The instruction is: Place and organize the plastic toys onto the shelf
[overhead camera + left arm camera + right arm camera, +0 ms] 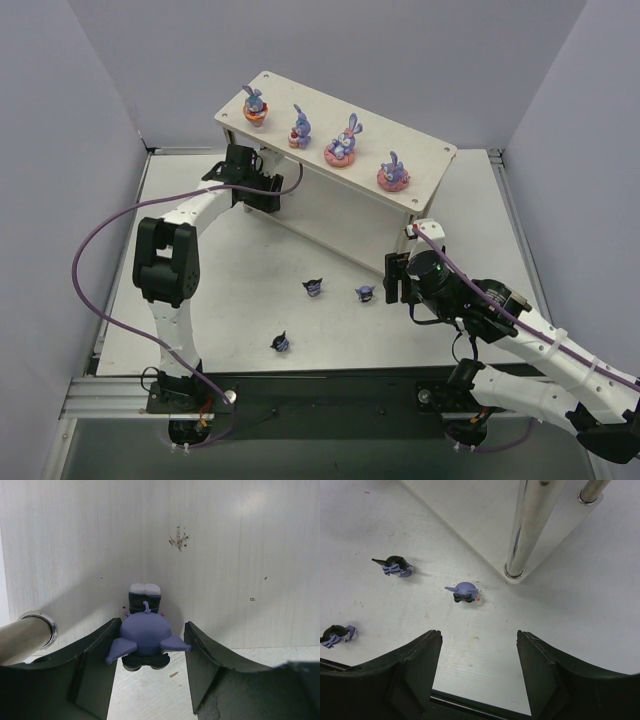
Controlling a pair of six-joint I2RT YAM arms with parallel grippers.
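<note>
**Item: plastic toys, dark blue, four of eight**

- Location, one: on the lower board of the shelf [432, 160], far left end, beside a metal leg [30, 630]. This blue figure [146, 635] sits between the jaws of the left gripper [152, 625]. The jaws are closed on it, with a finger on each side of its body. The ear tips press against the fingers [95, 665], and the figure is held.
- Location, three: loose on the table [200, 300], near the shelf's front.
  - Right figure [365, 293].
  - Middle figure [313, 288].
  - Nearest figure [280, 343].
- Companion set: four purple rabbits [340, 145] in a row on the top board.
- Right gripper [478, 636]: jaws spread wide and empty, hovering above the table.
- Governing relation:
  - The right figure lies just left of the right gripper, well apart from the left arm.
  - In the wrist view it sits ahead of the jaws and slightly left of their midline, close to a shelf leg [522, 530].
  - Its ear-to-ear axis runs roughly along the closing line.
- Judgement: the right arm is the nearer, and a forward reach with a small leftward correction seems needed
</note>
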